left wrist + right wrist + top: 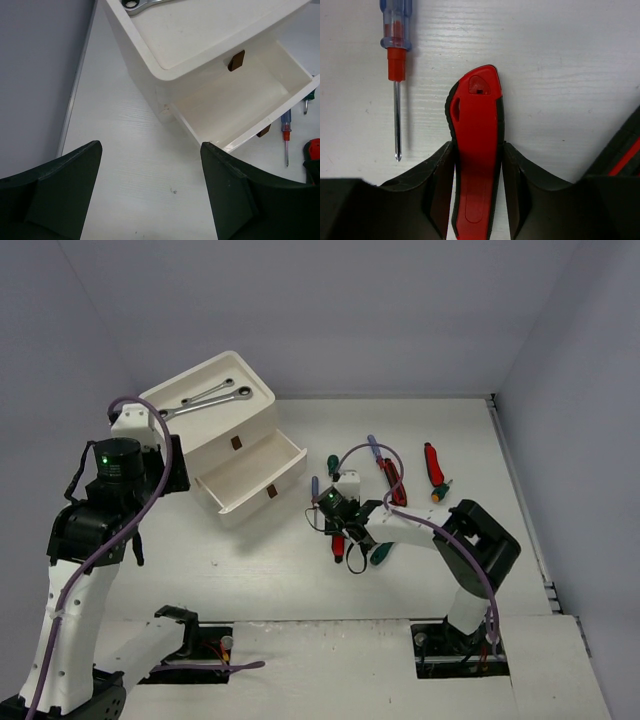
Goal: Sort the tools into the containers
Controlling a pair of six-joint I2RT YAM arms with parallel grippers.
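Red-black tool handle (pixel 476 115): working end hidden under right gripper (pixel 477 146), tool type unclear. Drawer box (pixel 215 440): top tray (pixel 228 368) holds two silver wrenches (pixel 212 400); one drawer (pixel 250 495) pulled out. Right gripper clamps the handle on counter (pixel 560 60), blue screwdriver (pixel 395 40) just beside. Left gripper (pixel 151 146) wide open, holding nothing, near box

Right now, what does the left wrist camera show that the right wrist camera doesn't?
Only the left wrist view: the white drawer box, its open drawer, a wrench end in the top tray, and the open left gripper. Only the right wrist view: the right gripper closed on a red-black tool handle. Both: the white table and apparently the same blue-handled screwdriver. A red blur at the left view's edge may be that tool.
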